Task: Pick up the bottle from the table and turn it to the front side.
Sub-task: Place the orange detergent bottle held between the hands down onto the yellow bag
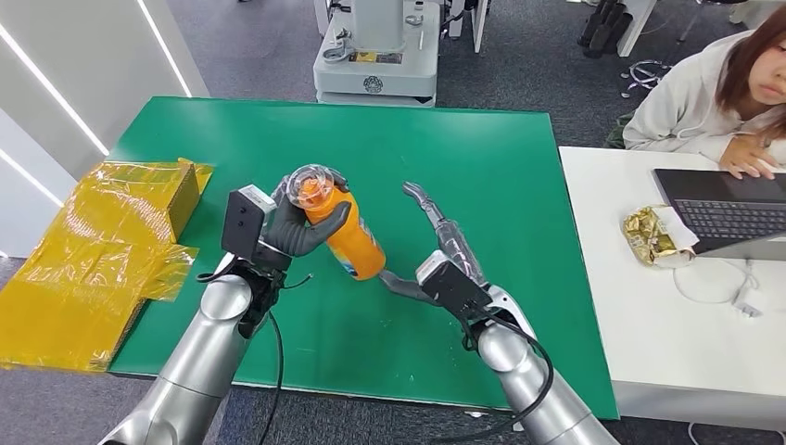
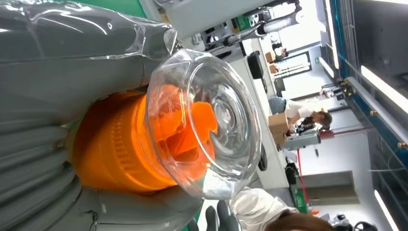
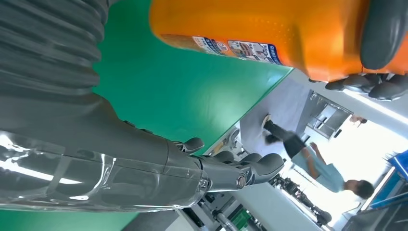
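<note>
I am in a robotics lab or office, my green work surface in front, another robot's white base behind it, grey carpet floor, a person at a laptop on the white desk beside me

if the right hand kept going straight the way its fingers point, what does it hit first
Probably nothing close: the right hand points away from the robot across bare green table, passing beside the orange bottle held in the left hand. Depth is unclear.
</note>
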`<move>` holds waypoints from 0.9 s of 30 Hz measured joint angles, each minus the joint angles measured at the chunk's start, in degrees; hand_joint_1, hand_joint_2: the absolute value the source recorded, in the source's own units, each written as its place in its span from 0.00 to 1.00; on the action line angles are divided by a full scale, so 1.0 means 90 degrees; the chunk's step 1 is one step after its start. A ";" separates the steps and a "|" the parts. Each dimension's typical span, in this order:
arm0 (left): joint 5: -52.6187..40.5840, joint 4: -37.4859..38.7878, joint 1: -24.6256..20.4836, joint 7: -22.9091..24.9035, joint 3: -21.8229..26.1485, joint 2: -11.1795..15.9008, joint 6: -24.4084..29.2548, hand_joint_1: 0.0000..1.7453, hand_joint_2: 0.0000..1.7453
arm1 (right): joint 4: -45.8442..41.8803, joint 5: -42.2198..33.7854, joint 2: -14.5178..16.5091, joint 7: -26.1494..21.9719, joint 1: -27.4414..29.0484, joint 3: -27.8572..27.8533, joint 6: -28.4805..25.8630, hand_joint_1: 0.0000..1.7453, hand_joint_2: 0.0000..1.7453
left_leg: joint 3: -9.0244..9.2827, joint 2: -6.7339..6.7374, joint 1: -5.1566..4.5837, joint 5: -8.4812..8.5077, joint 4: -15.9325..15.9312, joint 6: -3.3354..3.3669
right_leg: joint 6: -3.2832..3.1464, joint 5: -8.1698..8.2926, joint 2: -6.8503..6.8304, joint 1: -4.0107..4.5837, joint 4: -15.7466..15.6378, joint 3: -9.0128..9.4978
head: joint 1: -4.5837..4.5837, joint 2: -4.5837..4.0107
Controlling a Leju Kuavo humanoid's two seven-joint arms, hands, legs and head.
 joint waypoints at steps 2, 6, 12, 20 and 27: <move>-0.0343 0.0059 -0.0030 -0.0015 0.0001 0.0028 0.0206 1.00 1.00 | -0.0132 -0.0005 -0.0053 -0.0006 0.0080 -0.0011 -0.0004 0.00 1.00 | 0.0000 -0.0001 0.0000 0.0000 0.0000 0.0000 | 0.0000 0.0000 0.0000 0.0000 0.0000 -0.0001 | 0.0000 0.0000; -0.1920 0.0215 -0.0182 -0.0031 0.0008 0.0198 0.1083 1.00 1.00 | -0.0640 -0.0038 -0.0245 -0.0051 0.0424 -0.0057 -0.0041 0.00 1.00 | -0.0002 -0.0002 0.0001 0.0000 -0.0001 0.0000 | 0.0000 0.0000 -0.0002 0.0000 0.0000 -0.0002 | 0.0001 0.0000; -0.4339 0.0440 -0.0450 0.0059 0.0054 0.0555 0.2318 1.00 1.00 | -0.1599 -0.0066 -0.0545 -0.0117 0.0977 -0.0263 -0.0152 0.00 1.00 | -0.0003 -0.0001 0.0001 0.0000 -0.0001 0.0000 | 0.0000 0.0000 -0.0001 0.0000 0.0000 -0.0006 | 0.0000 0.0000; -0.7437 0.0726 -0.0604 0.0870 -0.0013 0.0948 0.3226 1.00 1.00 | -0.2768 0.0021 -0.0900 -0.0269 0.1793 -0.0788 -0.0363 0.00 1.00 | -0.0007 0.0000 -0.0001 -0.0001 -0.0001 0.0000 | 0.0001 -0.0001 0.0000 -0.0001 -0.0002 -0.0007 | 0.0000 0.0000; -0.7877 0.0952 -0.0659 0.0971 -0.0027 0.1031 0.3250 1.00 1.00 | -0.3260 0.0144 -0.1019 -0.0277 0.2198 -0.1026 -0.0425 0.00 1.00 | -0.0006 0.0000 -0.0001 -0.0001 -0.0001 0.0000 | 0.0000 -0.0001 0.0000 0.0000 -0.0002 -0.0008 | 0.0001 0.0000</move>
